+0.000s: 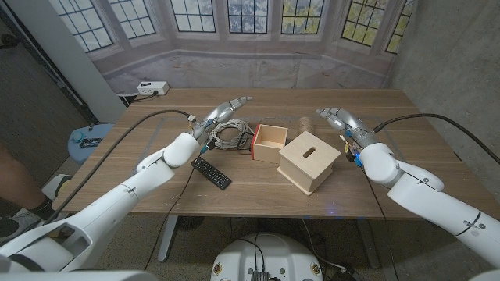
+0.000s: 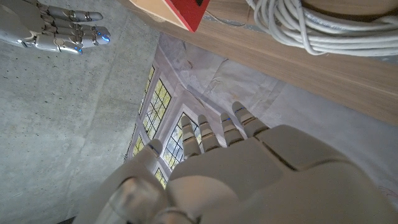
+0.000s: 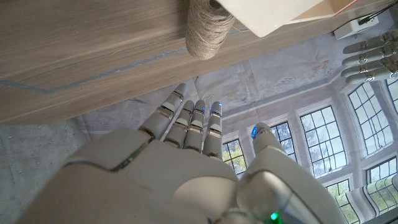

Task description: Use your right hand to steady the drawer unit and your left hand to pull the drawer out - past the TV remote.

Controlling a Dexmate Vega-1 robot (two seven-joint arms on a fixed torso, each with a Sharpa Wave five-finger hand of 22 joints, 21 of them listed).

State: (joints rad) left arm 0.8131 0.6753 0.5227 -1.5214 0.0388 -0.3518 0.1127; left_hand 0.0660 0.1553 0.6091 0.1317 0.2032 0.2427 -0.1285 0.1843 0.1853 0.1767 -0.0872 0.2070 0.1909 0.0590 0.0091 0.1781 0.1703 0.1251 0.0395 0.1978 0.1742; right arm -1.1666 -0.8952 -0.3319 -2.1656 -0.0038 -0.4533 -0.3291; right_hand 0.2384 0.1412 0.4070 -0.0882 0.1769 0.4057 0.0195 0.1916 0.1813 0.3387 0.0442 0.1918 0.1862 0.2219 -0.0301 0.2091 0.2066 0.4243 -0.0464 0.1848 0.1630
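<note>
Drawer unit (image 1: pixel 309 160), remote (image 1: pixel 211 172): no legible writing.

A staged test room, likely a robotics lab

A printed backdrop (image 1: pixel 234 31) of leaded bay windows hangs behind the wooden surface (image 1: pixel 156 168), meeting a bare concrete wall (image 1: pixel 449 55) at 2 o'clock. A white power strip (image 1: pixel 151 88) sits at 11 o'clock, a coil of cable (image 1: pixel 228 133) lies on the wood, and a person's leg (image 1: pixel 17 183) shows at 9 o'clock.
</note>
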